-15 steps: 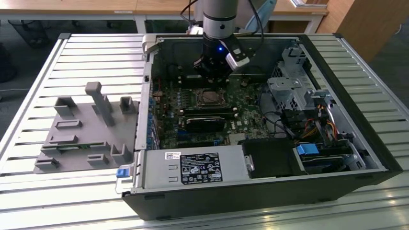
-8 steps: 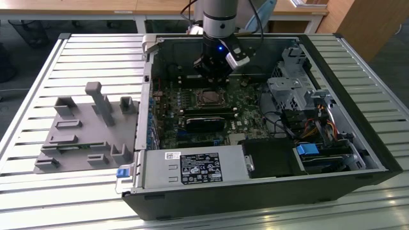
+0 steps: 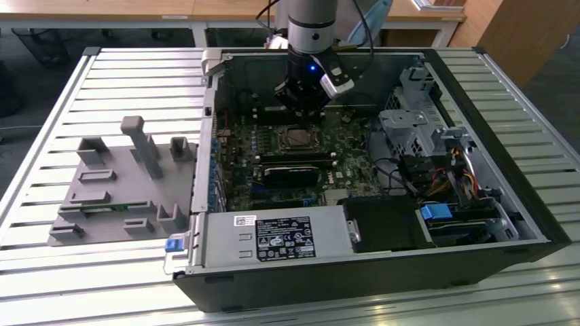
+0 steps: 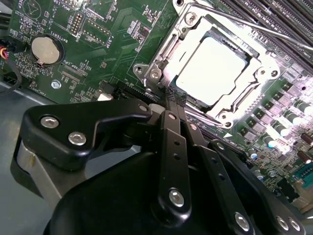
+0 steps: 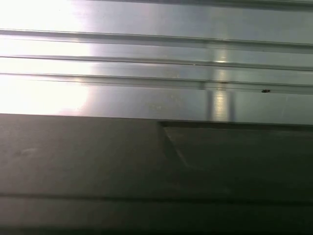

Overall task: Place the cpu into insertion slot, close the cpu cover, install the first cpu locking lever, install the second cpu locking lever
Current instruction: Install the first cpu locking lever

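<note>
- In the exterior view, the gripper hangs low inside the open computer case. The insertion slot is at its six o'clock on the green motherboard. A grey fixture tray sits at the case's nine o'clock on the slatted table.
- In the second wrist view, the cpu lies in the slot, framed by the cpu cover, which looks folded flat over it. The fingers are drawn together with nothing visible between them. Their tips are just beside the socket's corner, which we judge suits pushing rather than pinching. A thin locking lever runs along the cover's far edge.
- In the first wrist view, we see the table's slats beyond the case's dark wall, so this camera faces away from the work.
</note>
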